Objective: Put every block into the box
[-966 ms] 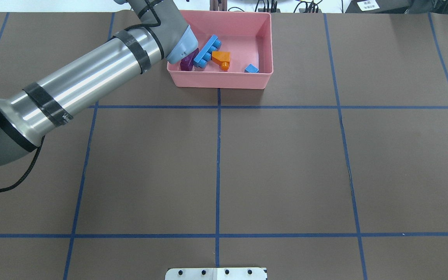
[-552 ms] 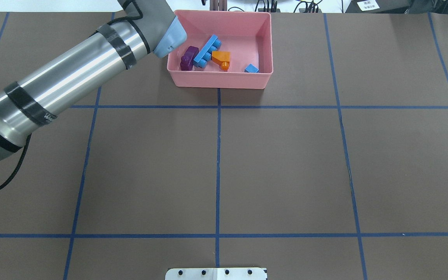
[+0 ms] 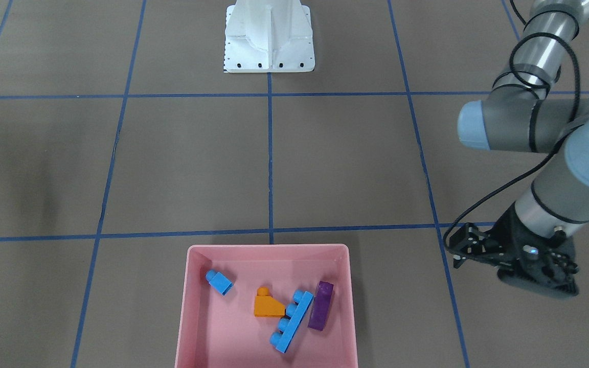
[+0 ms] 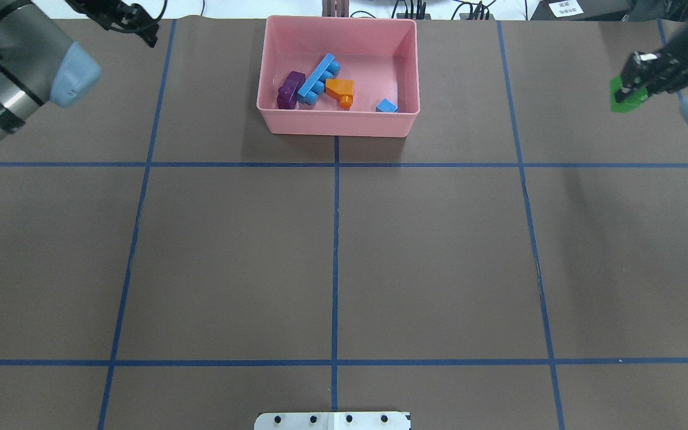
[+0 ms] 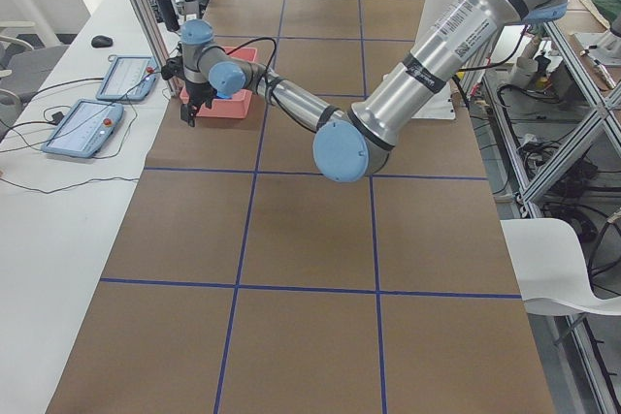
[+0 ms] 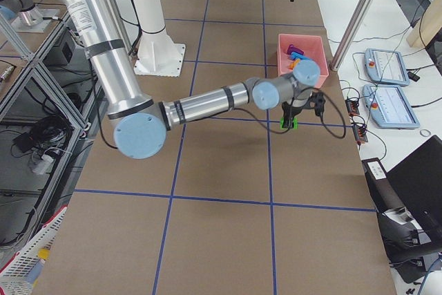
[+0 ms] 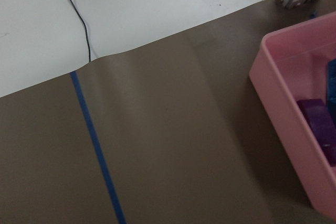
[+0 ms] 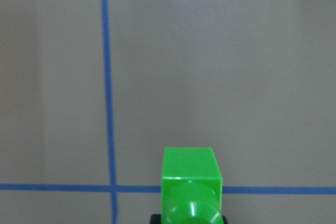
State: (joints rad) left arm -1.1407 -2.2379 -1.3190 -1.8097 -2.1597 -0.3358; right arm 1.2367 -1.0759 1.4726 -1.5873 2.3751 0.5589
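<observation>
The pink box (image 4: 338, 126) stands at the table's far middle. Inside it lie a purple block (image 4: 290, 89), a long blue block (image 4: 318, 77) leaning on it, an orange sloped block (image 4: 340, 91) and a small blue cube (image 4: 386, 106). My right gripper (image 4: 629, 91) is far to the right of the box, above the mat, shut on a green cube (image 4: 623, 103); the right wrist view shows that green cube (image 8: 190, 182) over a tape line. My left gripper (image 4: 141, 28) hangs left of the box, open and holding nothing. The box's wall (image 7: 294, 129) fills the right of the left wrist view.
The white robot base (image 3: 269, 38) sits at the near middle edge. Blue tape lines (image 4: 335, 239) divide the brown mat. Two tablets (image 5: 124, 77) and cables lie on the white bench beyond the far edge. The left arm's elbow (image 3: 483, 125) hovers over the left half.
My left arm has pulled back from the box toward the left, leaving the purple block lying inside. My right gripper has come into view at the right with the green cube.
</observation>
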